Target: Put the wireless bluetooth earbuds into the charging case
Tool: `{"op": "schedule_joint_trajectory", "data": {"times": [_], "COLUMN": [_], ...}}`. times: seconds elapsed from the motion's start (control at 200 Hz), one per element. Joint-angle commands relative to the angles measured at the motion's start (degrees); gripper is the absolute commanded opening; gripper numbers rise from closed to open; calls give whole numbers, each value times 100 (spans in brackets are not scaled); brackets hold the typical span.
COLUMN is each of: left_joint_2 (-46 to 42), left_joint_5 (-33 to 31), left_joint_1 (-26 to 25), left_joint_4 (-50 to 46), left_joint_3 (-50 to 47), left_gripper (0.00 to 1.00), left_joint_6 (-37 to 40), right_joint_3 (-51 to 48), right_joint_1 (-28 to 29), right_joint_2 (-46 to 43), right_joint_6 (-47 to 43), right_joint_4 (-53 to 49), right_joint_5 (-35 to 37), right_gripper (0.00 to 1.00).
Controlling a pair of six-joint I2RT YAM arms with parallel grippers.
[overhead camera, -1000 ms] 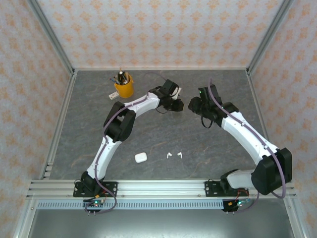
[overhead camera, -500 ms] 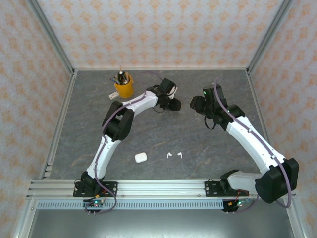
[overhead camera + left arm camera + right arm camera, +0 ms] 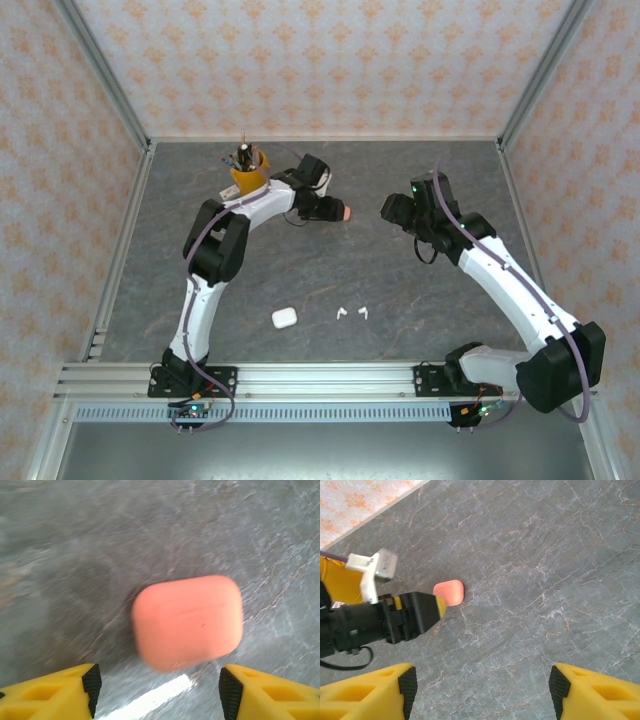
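Grey table (image 3: 300,270) holds your earbuds (image 3: 341,314) near the front, by the white case (image 3: 284,318): likely light, slippery; pinch the stems. Left gripper (image 3: 157,687) gapes at the pink case (image 3: 187,622); right gripper (image 3: 480,690) gapes empty.

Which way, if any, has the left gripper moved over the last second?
Yes. The left gripper has slid leftward in the top view, closer to the yellow pen cup.

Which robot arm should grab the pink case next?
Right, probably: the pink case lies just ahead of the left claw, which has just let it go and is backing away. The right claw, open too, still hangs farther from it.
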Motion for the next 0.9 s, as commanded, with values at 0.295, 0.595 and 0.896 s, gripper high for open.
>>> {"op": "schedule_joint_trajectory", "data": {"times": [0.295, 0.595, 0.896], "left_joint_2": [-2776, -4768, -5926], "left_joint_5": [-840, -1935, -3010], "left_joint_1": [201, 333, 629], "left_joint_4": [259, 697, 649], "left_joint_3": [-1582, -2914, -3607], "left_gripper": [70, 77, 100], "left_joint_6": [304, 179, -368], "right_joint_3": [-552, -335, 517], "right_joint_1": [332, 1994, 3655], "right_joint_2": [-89, 851, 2518], "right_joint_6": [217, 422, 655], "right_joint_4": [258, 230, 17], "right_joint_5": [-195, 323, 831], "right_gripper": [74, 74, 74]}}
